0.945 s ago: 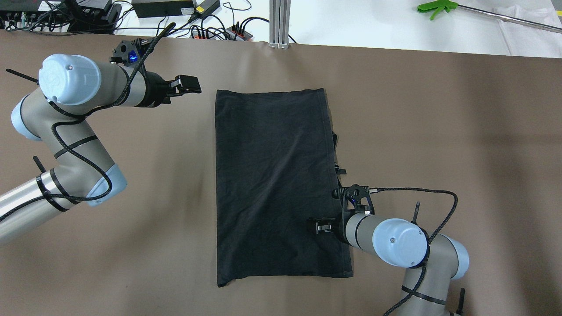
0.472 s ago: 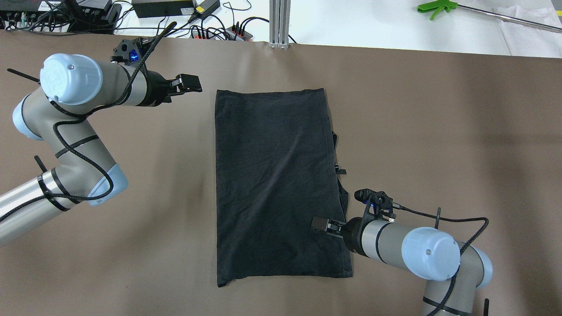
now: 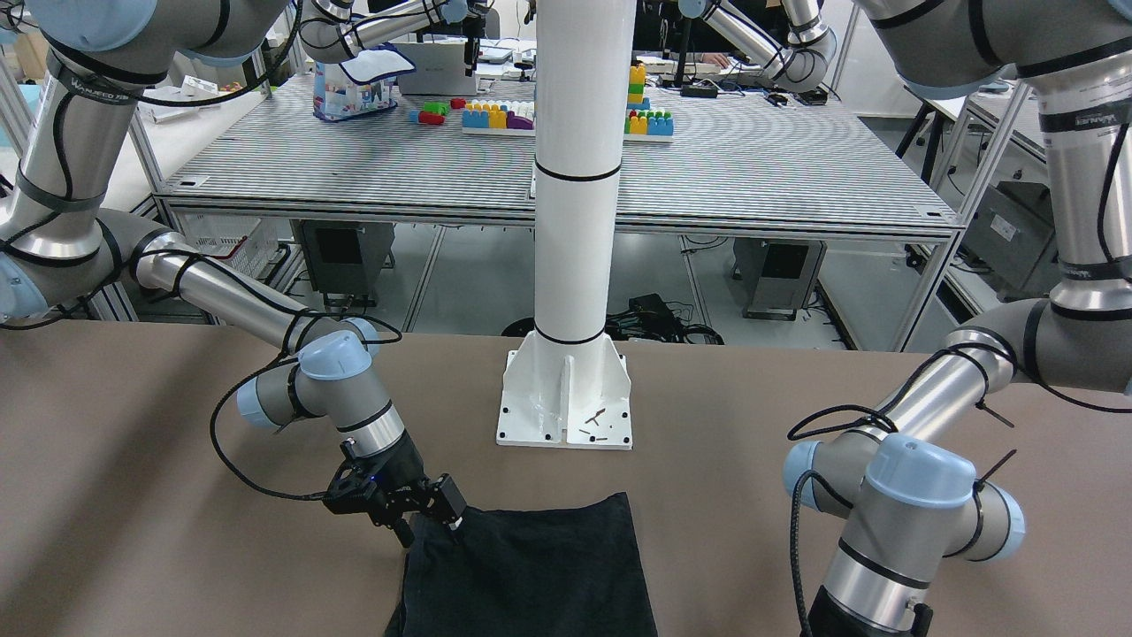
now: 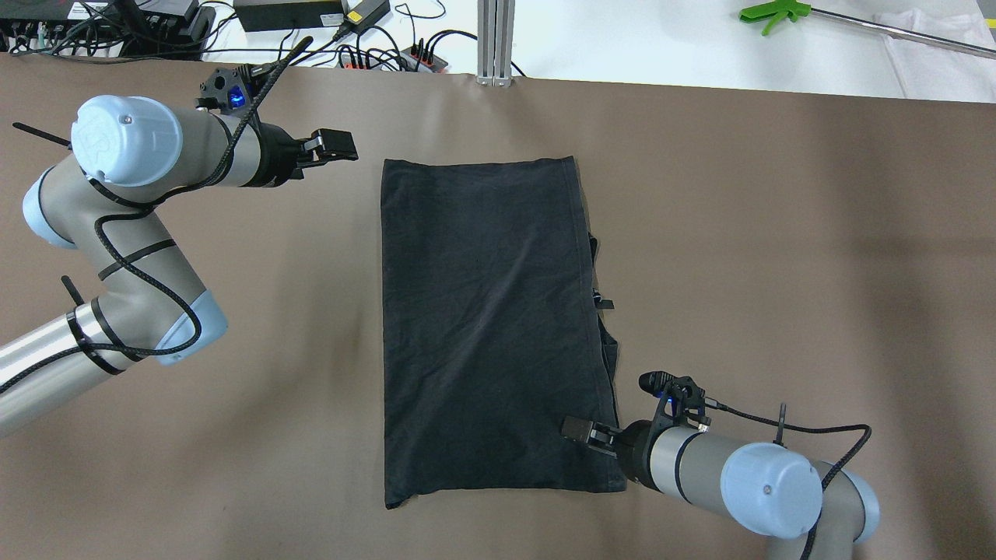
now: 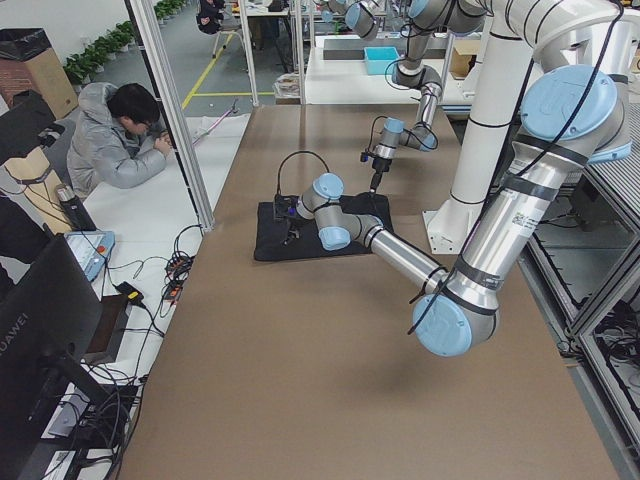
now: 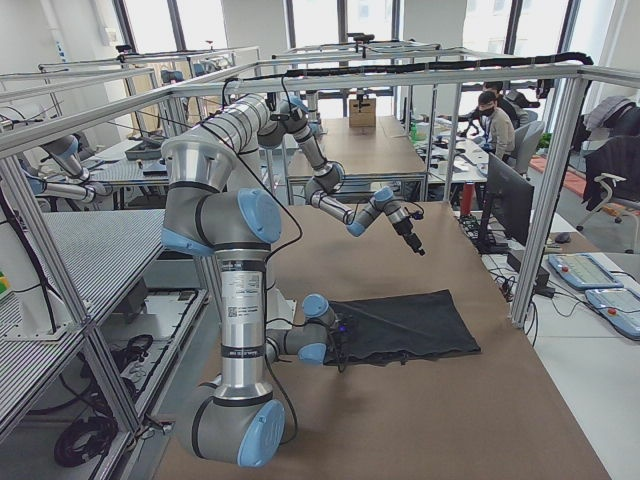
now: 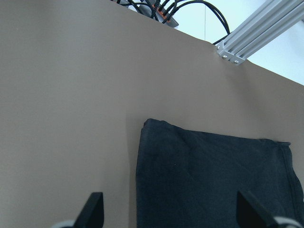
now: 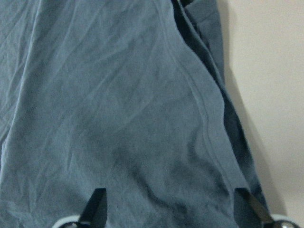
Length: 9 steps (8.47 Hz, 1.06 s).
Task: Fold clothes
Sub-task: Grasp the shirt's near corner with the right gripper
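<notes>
The black garment (image 4: 490,327) lies flat on the brown table as a tall rectangle, with a second layer peeking out along its right edge. My left gripper (image 4: 342,145) hovers just left of its far left corner, open and empty; the left wrist view shows that corner (image 7: 152,128) ahead between wide-apart fingertips (image 7: 93,209). My right gripper (image 4: 577,429) is over the garment's near right corner, open, holding nothing. The right wrist view shows wrinkled cloth (image 8: 133,118) and its hem under spread fingertips (image 8: 96,205). The front-facing view shows the right gripper (image 3: 445,510) at the cloth's corner (image 3: 531,566).
The white column base (image 3: 566,407) stands on the table behind the garment's near edge. Power strips and cables (image 4: 389,54) and an aluminium post (image 4: 496,39) line the far edge. A green-handled tool (image 4: 778,12) lies on the white surface beyond. Brown table (image 4: 778,233) spreads right.
My right arm has drawn back toward the table's near edge, with its gripper sliding down along the garment's right side to the near right corner. The left arm has barely moved.
</notes>
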Motion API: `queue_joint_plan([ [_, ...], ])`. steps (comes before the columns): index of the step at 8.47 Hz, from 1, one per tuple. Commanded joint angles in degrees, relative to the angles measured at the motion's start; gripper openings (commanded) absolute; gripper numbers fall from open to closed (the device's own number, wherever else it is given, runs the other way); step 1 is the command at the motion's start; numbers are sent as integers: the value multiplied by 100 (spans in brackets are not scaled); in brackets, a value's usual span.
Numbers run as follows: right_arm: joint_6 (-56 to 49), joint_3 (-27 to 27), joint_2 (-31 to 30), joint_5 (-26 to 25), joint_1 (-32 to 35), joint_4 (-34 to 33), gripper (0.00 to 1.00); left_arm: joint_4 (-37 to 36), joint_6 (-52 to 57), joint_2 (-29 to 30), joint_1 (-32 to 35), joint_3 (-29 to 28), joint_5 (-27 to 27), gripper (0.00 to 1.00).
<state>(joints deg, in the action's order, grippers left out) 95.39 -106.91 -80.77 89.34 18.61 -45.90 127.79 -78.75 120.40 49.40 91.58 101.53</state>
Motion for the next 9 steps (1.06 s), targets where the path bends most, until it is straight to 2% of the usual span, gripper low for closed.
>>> queue_joint_plan([
  [1, 15, 56, 44, -259, -323, -51, 94, 0, 0, -17, 0, 9, -55, 100],
  [4, 15, 170, 53, -268, -332, -51, 94, 0, 0, -25, 0, 1, -90, 100],
  [9, 15, 653, 562, -312, -323, -77, 94, 0, 9, 1, -71, -61, -116, 100],
])
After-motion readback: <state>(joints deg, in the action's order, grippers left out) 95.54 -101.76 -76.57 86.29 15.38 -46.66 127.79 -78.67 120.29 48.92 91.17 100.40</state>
